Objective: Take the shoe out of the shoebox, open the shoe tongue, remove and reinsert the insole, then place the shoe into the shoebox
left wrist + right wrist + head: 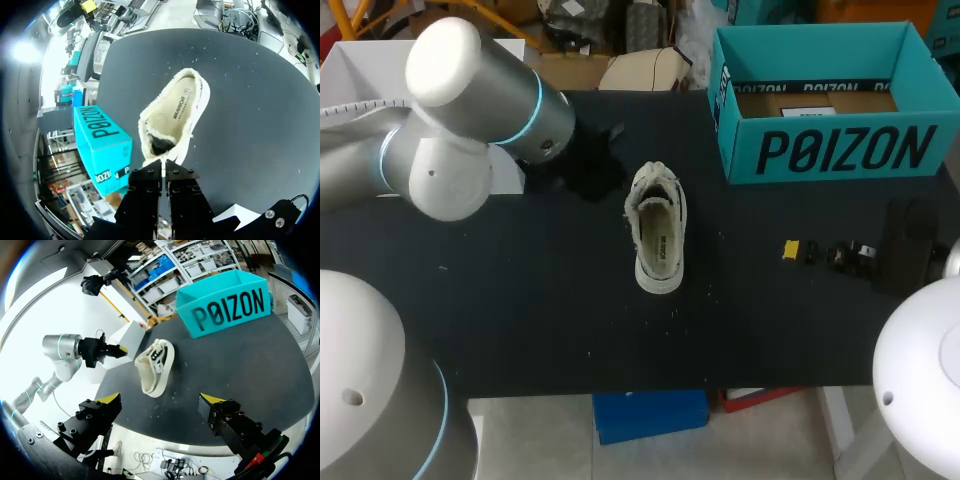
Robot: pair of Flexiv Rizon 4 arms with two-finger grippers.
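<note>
Here, a black tabletop [520, 320] is seen from above, with two grey robot arms coming in from its sides. At the far left stands one white box [131, 335]. Just right of it hovers the left end effector [162, 162], its two fingers pressed together on nothing, pointing at the laced front of the shoe.

In the middle of the tabletop sits one cream low-cut shoe with a fleecy lining [656, 228]. It is out of the box, on its sole, with its opening facing up. Its pale printed insole [182, 107] lies flat inside. The tongue is hard to make out.

The shoe is probably light and soft. The upper should give under a pinch, while the sole is likely stiffer. The heel collar or a side wall looks like the best hold. The insole is probably thin and floppy, best pinched at its heel edge.

To the far right stands one open teal cardboard shoebox [830, 150], well apart from the shoe, with brown card inside. At the right edge, the right end effector [161, 399] has its yellow-tipped fingers spread wide and empty, facing the shoe.

Counted: one shoe, one shoebox, one white box, two end effectors.
</note>
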